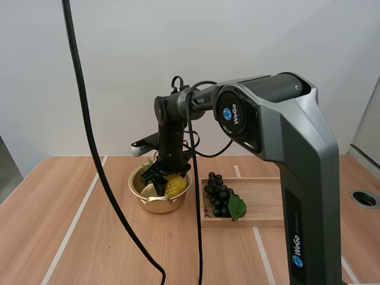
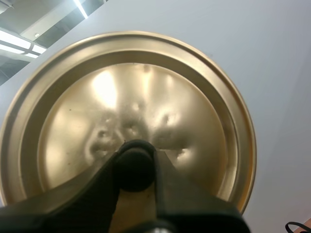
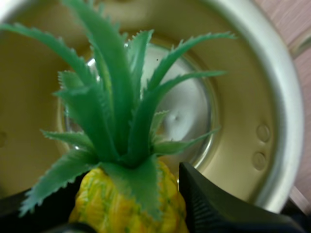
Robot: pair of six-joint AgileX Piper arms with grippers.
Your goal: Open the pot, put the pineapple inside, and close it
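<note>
Pineapple (image 3: 127,206) gripped by right pincer (image 1: 162,178) in pot (image 1: 157,205) mouth: lower fully b4 letting go; left pincer (image 2: 136,167) clamps lid (image 2: 146,92).

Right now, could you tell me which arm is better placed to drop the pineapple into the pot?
Right. The right gripper pinches the pineapple, crown up, over the open pot; the left gripper is shut on the lid, so it is occupied.
</note>
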